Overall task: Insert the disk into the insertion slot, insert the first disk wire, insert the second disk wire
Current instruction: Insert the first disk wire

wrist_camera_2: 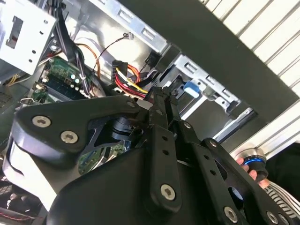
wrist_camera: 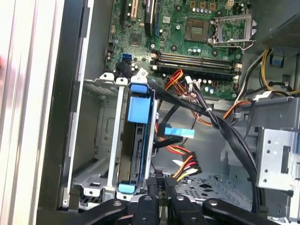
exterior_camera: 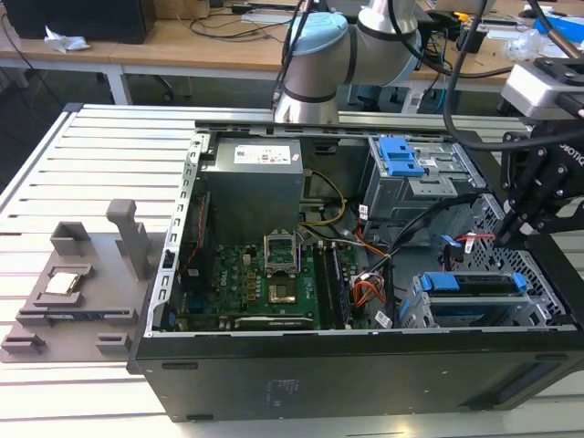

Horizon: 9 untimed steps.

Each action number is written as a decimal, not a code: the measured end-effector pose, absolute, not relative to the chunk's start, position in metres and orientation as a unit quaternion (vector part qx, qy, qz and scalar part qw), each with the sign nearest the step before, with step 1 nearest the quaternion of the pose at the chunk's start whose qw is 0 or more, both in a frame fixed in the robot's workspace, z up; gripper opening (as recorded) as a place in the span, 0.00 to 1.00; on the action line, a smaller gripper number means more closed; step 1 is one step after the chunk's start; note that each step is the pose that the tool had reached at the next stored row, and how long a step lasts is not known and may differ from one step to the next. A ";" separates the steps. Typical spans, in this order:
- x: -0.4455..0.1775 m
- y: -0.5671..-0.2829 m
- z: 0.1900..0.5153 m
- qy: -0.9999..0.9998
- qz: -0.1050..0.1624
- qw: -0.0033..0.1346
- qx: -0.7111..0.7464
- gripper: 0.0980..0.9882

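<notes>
The disk [exterior_camera: 474, 285] lies in its blue caddy inside the insertion slot [exterior_camera: 415, 312], the low silver cage at the case's front corner on the exterior view's right. In the first wrist view the disk [wrist_camera: 139, 140] sits fully within that cage [wrist_camera: 101, 140]. My gripper [exterior_camera: 507, 235] hangs just behind the cage. Its fingertips [wrist_camera: 161, 183] stand close together on the black plug of a red, yellow and black disk wire [wrist_camera: 185, 166]. The second wrist view shows the same wire bundle [wrist_camera_2: 129, 79] meeting my gripper [wrist_camera_2: 161, 91]. A dark cable with a blue tag [wrist_camera: 180, 132] hangs loose beside the disk.
A taller grey cage with a blue latch [exterior_camera: 406, 169] stands behind my gripper. The motherboard [exterior_camera: 265, 283] and power supply [exterior_camera: 255, 173] take up the case's middle and back. A grey fixture [exterior_camera: 82, 283] lies on the slatted table. A person's fingers [wrist_camera_2: 247, 168] show outside the case wall.
</notes>
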<state>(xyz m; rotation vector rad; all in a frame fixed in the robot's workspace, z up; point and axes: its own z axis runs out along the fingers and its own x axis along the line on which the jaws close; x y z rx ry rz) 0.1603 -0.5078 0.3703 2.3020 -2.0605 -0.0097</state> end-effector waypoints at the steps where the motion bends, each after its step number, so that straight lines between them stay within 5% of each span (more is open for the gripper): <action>1: 0.158 -0.508 0.370 -0.667 -0.003 0.026 0.745 0.08; 9: 0.141 -0.508 0.370 -0.667 -0.003 0.026 0.745 0.08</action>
